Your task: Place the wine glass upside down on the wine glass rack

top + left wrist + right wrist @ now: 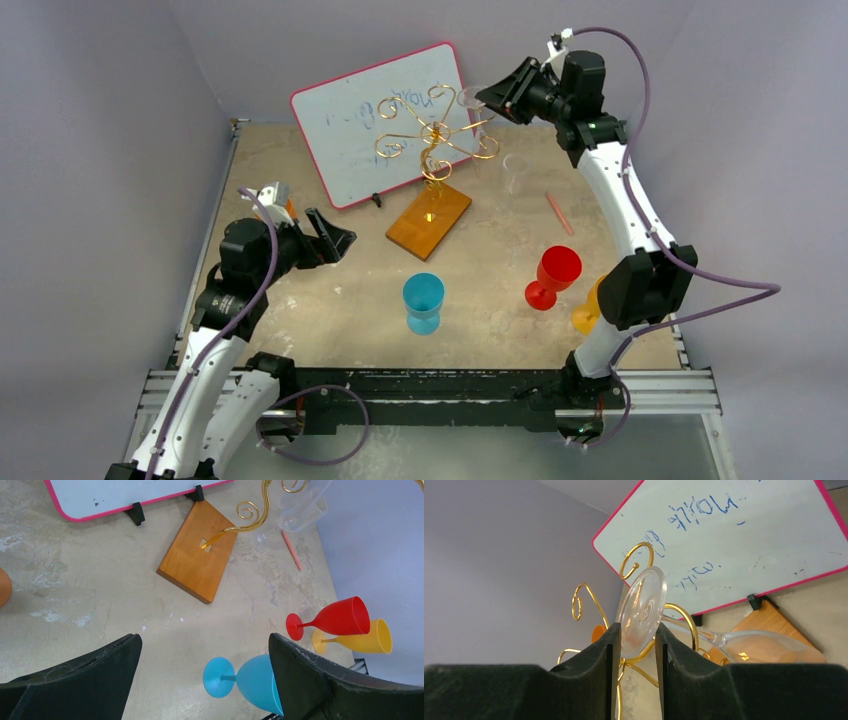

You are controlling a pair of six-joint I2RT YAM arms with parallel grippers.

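The clear wine glass hangs on the rack, its round foot between my right gripper's opening fingers. Its stem slants down past a gold scroll arm and its bowl hangs lower, above the wooden base. From above, the right gripper is at the right side of the wine glass rack, whose orange-brown base lies mid-table. The left wrist view shows the base and the glass bowl. My left gripper is open and empty, hovering left of the rack.
A pink-framed whiteboard stands behind the rack. A blue goblet, a red goblet and a yellow goblet stand at the front. A pink stick lies at the right. Purple walls enclose the table.
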